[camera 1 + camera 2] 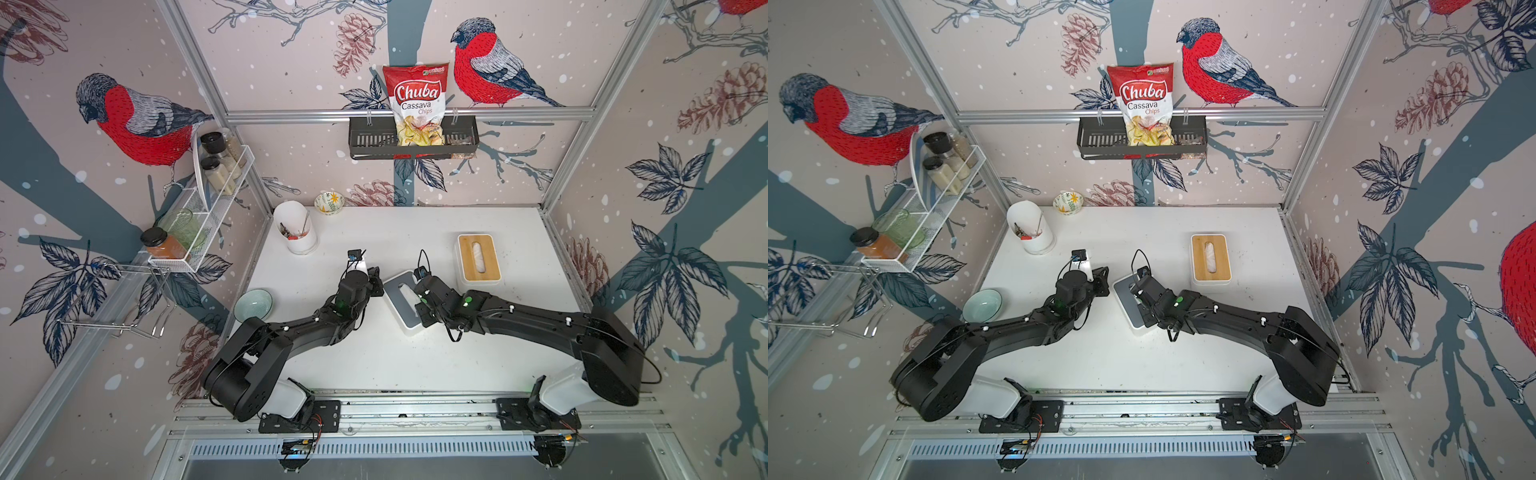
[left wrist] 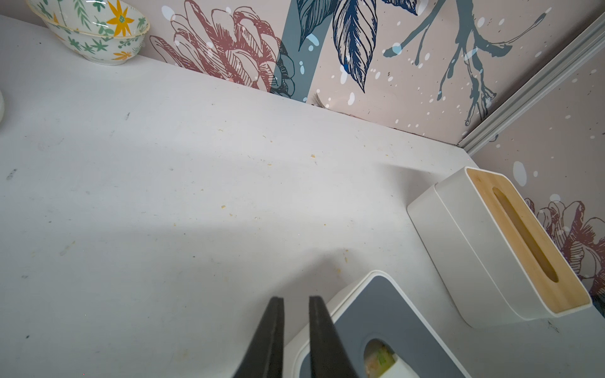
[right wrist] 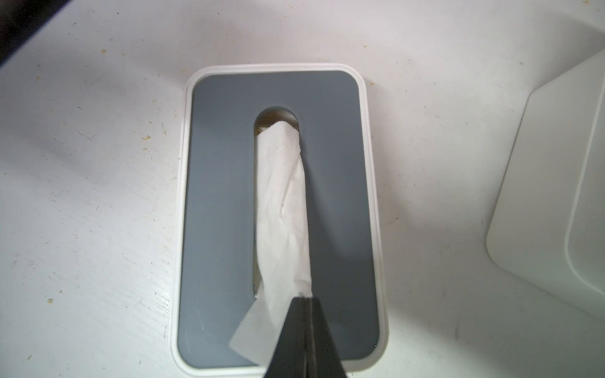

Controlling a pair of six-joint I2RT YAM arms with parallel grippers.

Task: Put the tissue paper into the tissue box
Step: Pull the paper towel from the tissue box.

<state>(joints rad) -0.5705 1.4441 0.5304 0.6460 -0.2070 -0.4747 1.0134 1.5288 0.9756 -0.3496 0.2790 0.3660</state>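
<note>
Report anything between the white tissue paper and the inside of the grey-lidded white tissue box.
Nothing visible blocks it. The white tissue paper lies in the slot of the grey-lidded white tissue box; only its corner rests on the lid, beside the shut right gripper.

1. Both top views sit high above the front of the cell. They look steeply down toward the back wall, far enough off to take in the whole bench, both arms and three walls. The arm bases lie along the lower edge of the frame.
2. These two views share nearly the whole scene, offset slightly sideways.
3. The left wrist camera rides low and looks past the left jaws across the bench to the back corner. With the top views it shares the flowered bowl, the wood-lidded box and the grey-lidded tissue box.
4. The right wrist camera looks straight down from close by, past the right jaws. That same grey-lidded tissue box and its tissue paper fill the frame.
</note>
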